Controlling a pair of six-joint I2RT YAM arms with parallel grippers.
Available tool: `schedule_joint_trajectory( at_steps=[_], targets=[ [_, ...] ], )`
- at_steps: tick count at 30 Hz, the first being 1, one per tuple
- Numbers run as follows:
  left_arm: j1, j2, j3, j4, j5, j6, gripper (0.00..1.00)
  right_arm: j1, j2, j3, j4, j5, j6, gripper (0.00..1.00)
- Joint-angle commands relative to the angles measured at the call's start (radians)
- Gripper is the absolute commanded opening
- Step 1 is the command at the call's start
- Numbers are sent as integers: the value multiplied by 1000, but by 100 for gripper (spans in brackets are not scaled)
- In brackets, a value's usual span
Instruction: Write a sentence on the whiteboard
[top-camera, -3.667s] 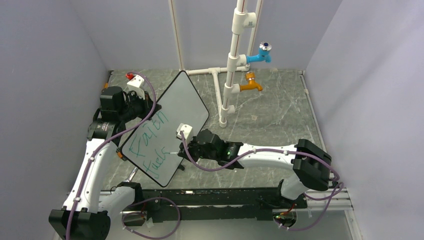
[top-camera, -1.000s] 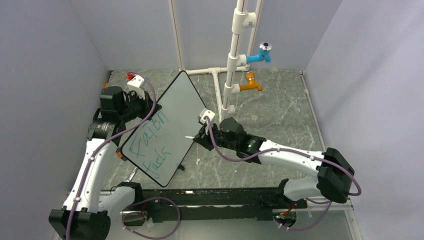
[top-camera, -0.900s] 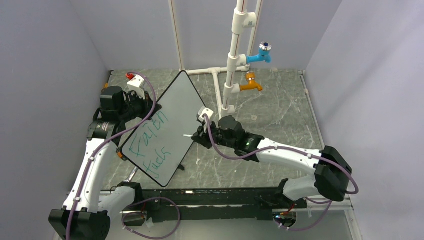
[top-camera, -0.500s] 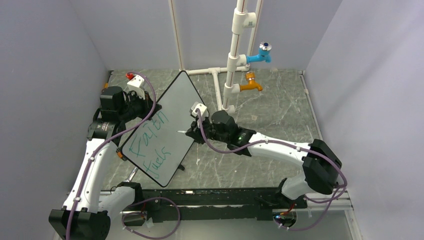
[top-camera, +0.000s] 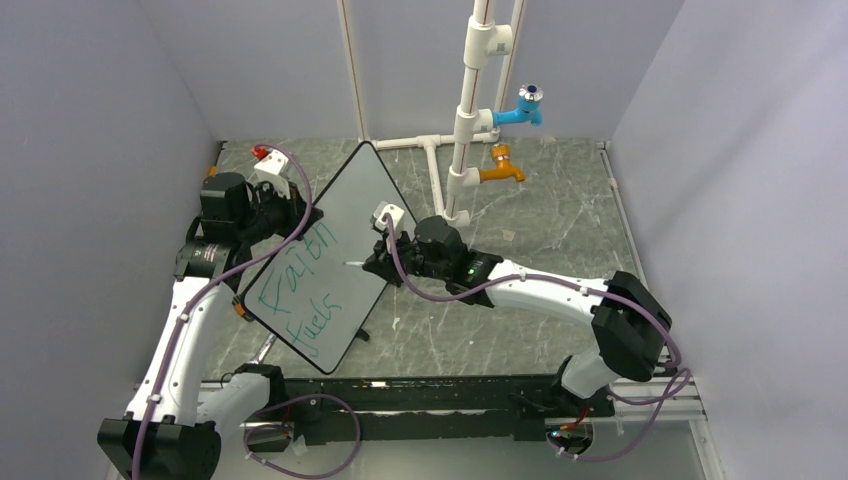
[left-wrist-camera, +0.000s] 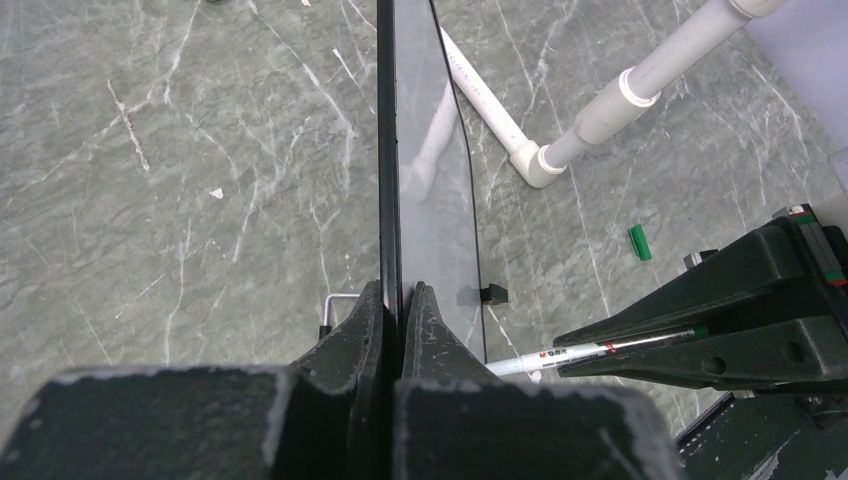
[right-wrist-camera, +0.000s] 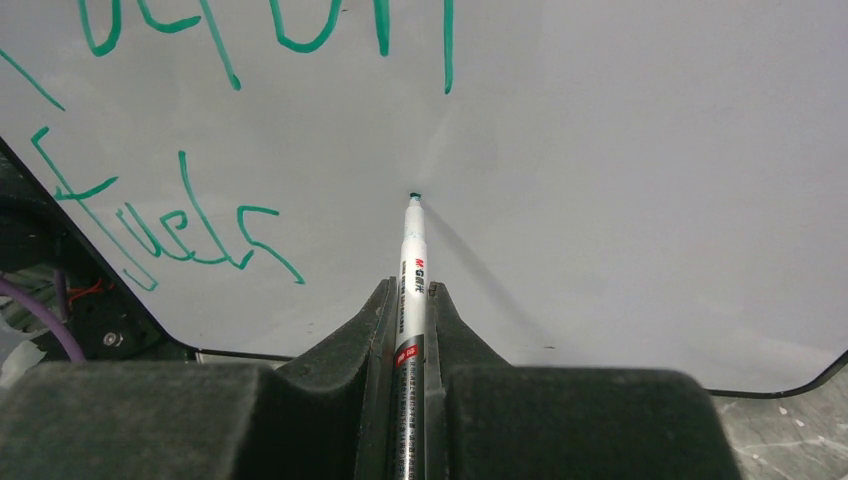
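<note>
Holding the whiteboard (top-camera: 352, 200) propped on edge at the left, the left gripper (left-wrist-camera: 398, 295) pinches its rim. The right gripper (right-wrist-camera: 413, 300) clamps a green marker (right-wrist-camera: 412, 250), tip at the blank area beside the sentence (top-camera: 303, 272); contact unclear. Risk: a hard press pivots the board in the pinch and skews the strokes.

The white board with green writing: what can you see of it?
The flat white board with rounded corners and thin black rim is held tilted over the grey marbled table, its rim clamped by the left pincer. Green handwriting reads "Faith fuels". The right pincer holds a white marker, tip at or just off the blank area.
</note>
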Motion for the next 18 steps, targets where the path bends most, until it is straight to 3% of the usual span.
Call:
schedule_joint_trajectory(
  at_steps=[1,18],
  targets=[
    [-4,20,-26,-57,-62,124,0,-2,3,39,60,-53,10,0],
    [-4,24,-24,-58,-65,124,0,44,9,-78,108,-88,65,0]
  ],
)
